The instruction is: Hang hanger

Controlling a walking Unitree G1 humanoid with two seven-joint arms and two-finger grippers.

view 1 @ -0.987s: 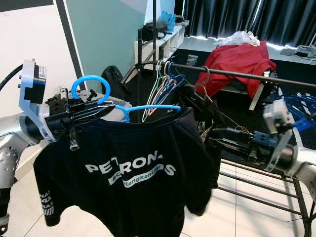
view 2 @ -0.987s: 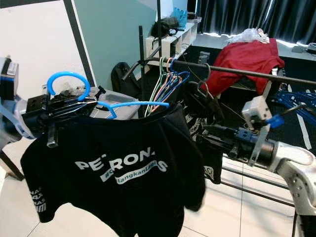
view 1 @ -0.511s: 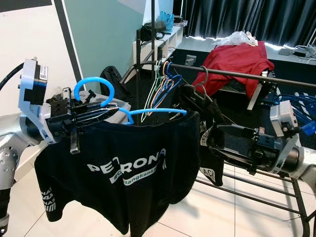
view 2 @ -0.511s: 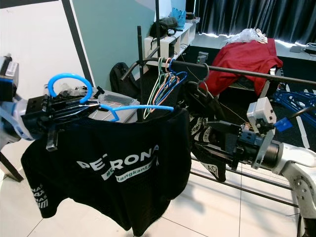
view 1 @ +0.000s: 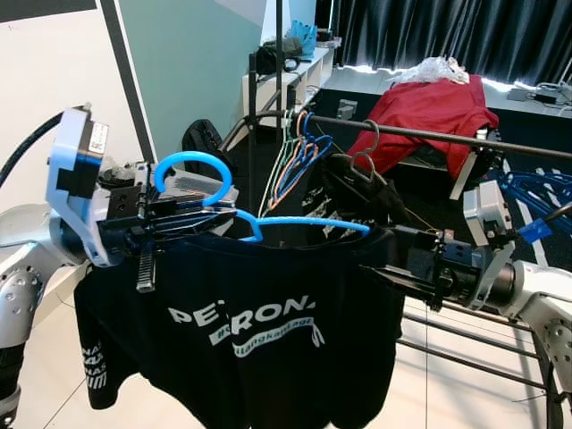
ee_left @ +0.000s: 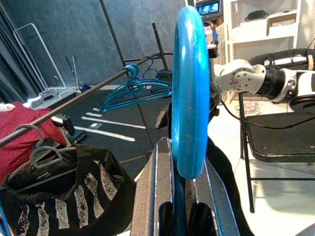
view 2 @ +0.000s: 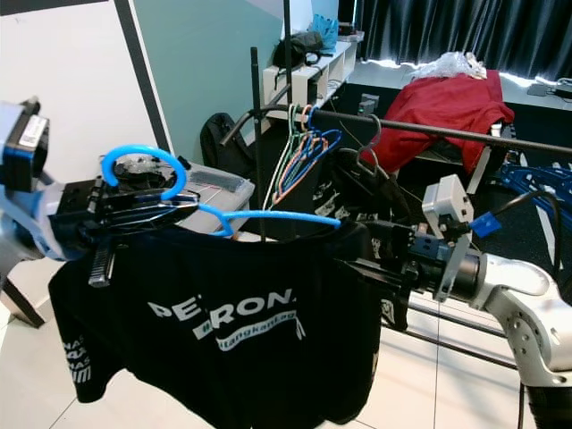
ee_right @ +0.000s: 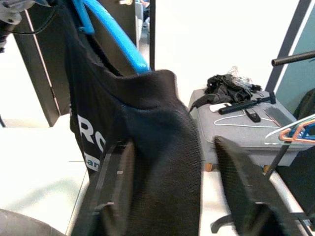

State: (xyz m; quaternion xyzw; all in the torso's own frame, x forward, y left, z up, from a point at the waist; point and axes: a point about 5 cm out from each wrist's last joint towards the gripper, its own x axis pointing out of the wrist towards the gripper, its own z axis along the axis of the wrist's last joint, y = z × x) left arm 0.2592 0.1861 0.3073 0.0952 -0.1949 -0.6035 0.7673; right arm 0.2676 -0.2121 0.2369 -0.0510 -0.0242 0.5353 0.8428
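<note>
Jaws first: the left gripper (view 1: 179, 217), at the left of the frame, is clamped on the blue hanger (view 1: 268, 219) at the base of its hook, and the left wrist view shows the blue hook (ee_left: 190, 88) pinched between the two black fingers (ee_left: 152, 196). From that hanger drapes a black T-shirt (view 1: 241, 349) with white lettering, taking up the lower centre of the frame. At the right, the right gripper (view 1: 384, 268) has its jaws spread apart around the shirt's shoulder; in the right wrist view the black cloth sits between the two fingers (ee_right: 110, 187), though whether they press on it I cannot tell.

Room to move: the clothes rail (view 1: 447, 136) runs across the upper right, behind and above the shirt, and the blue hook is well short of it, lower and to the left. A long stretch of the rail at the right shows bare bar.

In the way: a bunch of empty hangers (view 1: 299, 156) crowds the rail's left end, and dark garments (view 1: 362, 188) hang just beside them, directly behind the shirt's right shoulder. A red cloth (view 1: 429, 112) lies further back, upper right. A vertical black pole (view 1: 279, 54) stands at the rail's left end. Blue hangers (view 1: 545, 192) sit at the far right edge. A grey surface (ee_right: 236, 123) carrying small items stands behind the shirt, near the teal wall (view 1: 188, 63).
</note>
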